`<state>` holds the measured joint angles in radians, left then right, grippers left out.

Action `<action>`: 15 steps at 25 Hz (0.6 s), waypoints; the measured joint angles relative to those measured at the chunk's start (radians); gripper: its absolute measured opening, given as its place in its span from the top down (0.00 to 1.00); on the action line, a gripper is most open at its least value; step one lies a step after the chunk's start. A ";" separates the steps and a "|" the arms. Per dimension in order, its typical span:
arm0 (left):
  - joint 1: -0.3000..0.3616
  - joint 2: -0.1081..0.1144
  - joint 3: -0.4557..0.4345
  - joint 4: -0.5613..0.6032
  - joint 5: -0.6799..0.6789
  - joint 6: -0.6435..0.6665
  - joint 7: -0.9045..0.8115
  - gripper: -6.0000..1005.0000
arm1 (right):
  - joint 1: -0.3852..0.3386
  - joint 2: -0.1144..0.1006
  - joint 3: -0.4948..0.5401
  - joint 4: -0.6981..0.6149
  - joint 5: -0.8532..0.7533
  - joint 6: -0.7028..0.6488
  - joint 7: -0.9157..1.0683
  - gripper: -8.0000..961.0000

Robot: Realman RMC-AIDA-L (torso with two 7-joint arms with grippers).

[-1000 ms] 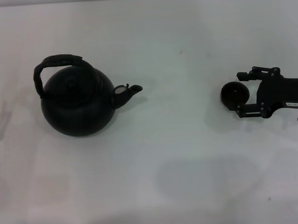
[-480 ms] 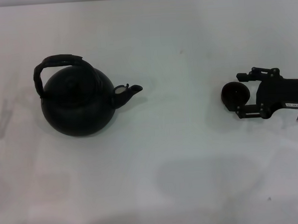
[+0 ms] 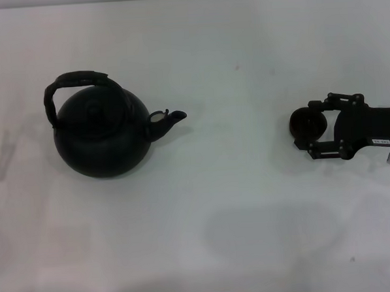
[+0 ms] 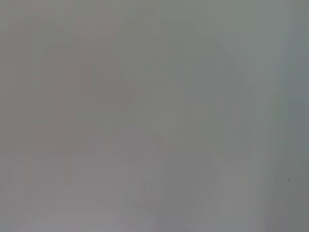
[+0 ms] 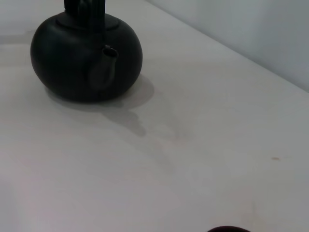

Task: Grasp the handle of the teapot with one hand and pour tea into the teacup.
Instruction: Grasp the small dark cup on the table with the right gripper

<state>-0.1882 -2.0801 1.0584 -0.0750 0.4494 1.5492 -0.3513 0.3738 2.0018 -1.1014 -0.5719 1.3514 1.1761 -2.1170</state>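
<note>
A: Where does the teapot (image 3: 101, 136) stand?

B: On the left part of the white table (image 3: 237, 202), upright, with its handle (image 3: 74, 82) arched over the lid and its spout (image 3: 169, 118) aimed to the right. The right wrist view shows the same pot (image 5: 86, 55) far across the table, spout (image 5: 107, 62) facing the camera.

A: And the teacup (image 3: 307, 124)?

B: Well apart from the pot, over on the right side of the table. Only a sliver of its rim (image 5: 229, 228) shows in the right wrist view.

A: Which arm is at it?

B: The right gripper (image 3: 314, 127) reaches in from the right edge, low over the table. Its two fingers sit one on the far side and one on the near side of the cup, wide open, so the cup is not clamped between them.

A: The left gripper?

B: It does not appear in the head view. Its wrist camera shows nothing but a plain grey surface (image 4: 145, 116).
</note>
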 joint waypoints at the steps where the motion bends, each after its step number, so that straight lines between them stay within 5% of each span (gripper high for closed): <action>1: 0.000 0.000 0.000 0.000 0.000 0.000 0.000 0.14 | 0.000 0.000 0.000 0.001 0.000 -0.001 -0.003 0.12; 15: 0.002 0.000 0.000 0.000 0.000 0.000 0.000 0.14 | 0.007 0.006 -0.025 0.003 0.012 -0.034 -0.011 0.22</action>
<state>-0.1866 -2.0800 1.0585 -0.0751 0.4494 1.5493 -0.3511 0.3808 2.0075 -1.1259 -0.5691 1.3637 1.1426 -2.1277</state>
